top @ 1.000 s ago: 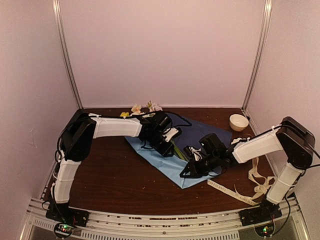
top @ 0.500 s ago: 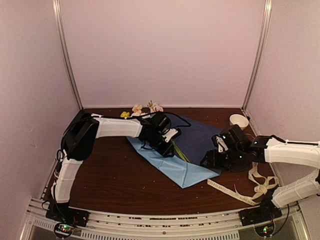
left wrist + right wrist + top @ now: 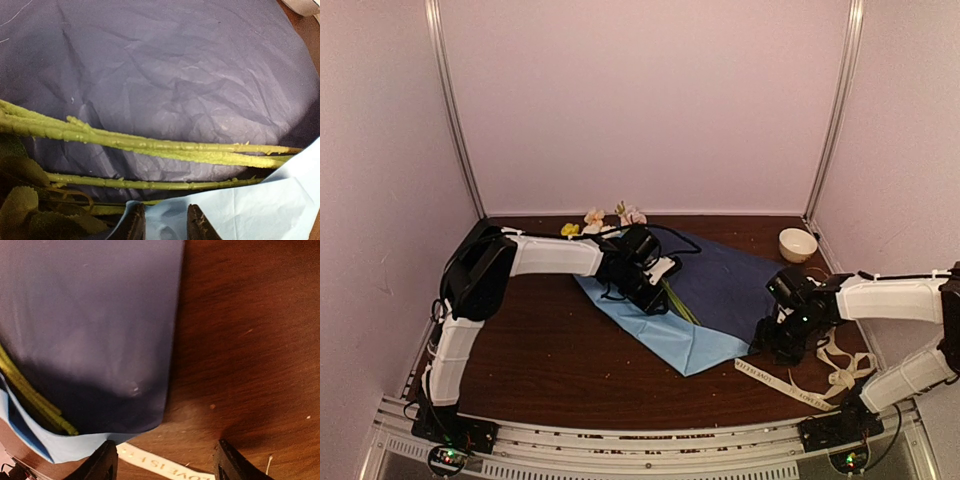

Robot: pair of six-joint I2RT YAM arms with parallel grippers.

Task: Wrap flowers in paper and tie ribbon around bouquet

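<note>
The paper [image 3: 725, 278] lies spread on the table, navy face up, with a light blue flap [image 3: 672, 335] at its near edge. Green stems [image 3: 175, 146] of the flowers lie across it; yellow, pink and white blooms [image 3: 595, 218] show at the far edge. My left gripper [image 3: 165, 225] is part open at the light blue paper edge beside the stems [image 3: 678, 300]. The right gripper [image 3: 167, 465] stands open above bare table just right of the paper's corner [image 3: 150, 410], holding nothing. The ribbon [image 3: 158, 463] lies under it and runs along the near right of the table [image 3: 790, 385].
A cream scalloped bowl [image 3: 797, 243] stands at the back right. More ribbon is heaped in loops [image 3: 842, 362] near the right arm's base. Pink walls and metal posts close in the brown table [image 3: 550, 350] on three sides.
The right gripper has opened, let go of the paper and drawn back to the right. The light blue flap it held is still folded over. The left arm has not moved.
</note>
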